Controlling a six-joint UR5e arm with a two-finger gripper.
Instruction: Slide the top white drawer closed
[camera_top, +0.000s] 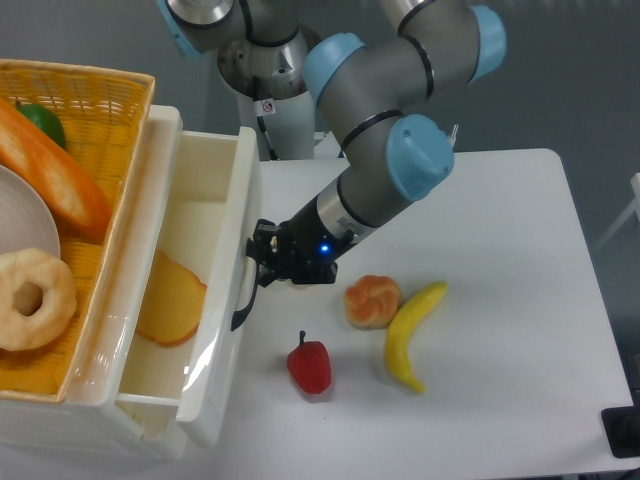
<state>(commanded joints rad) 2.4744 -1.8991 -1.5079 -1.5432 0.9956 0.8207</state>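
At the near edge of the white desk (500, 330), a red bell pepper (310, 366) sits just in front of the cabinet's open corner. A little farther back lie a yellow banana (410, 333) and, touching its left side, an orange-brown bread roll (372, 301). To the left, the top white drawer (215, 340) stands partly pulled out of the cabinet, its glossy front panel angled toward the desk and its black arched handle (243, 290) facing right. Inside it lies a slice of toast (168, 300), half hidden under the drawer's front wall. The pincer (262, 258) is right at the handle, pressed against the drawer front; whether its fingers are open or closed cannot be told, since the dark parts merge with the handle. On top of the cabinet, at far left, a yellow wicker basket (100, 110) holds a doughnut (32, 297), a long baguette (50, 170), a white plate (22, 225) and something green (40, 122). Behind, the arm's grey and blue joints rise from its base (272, 70).
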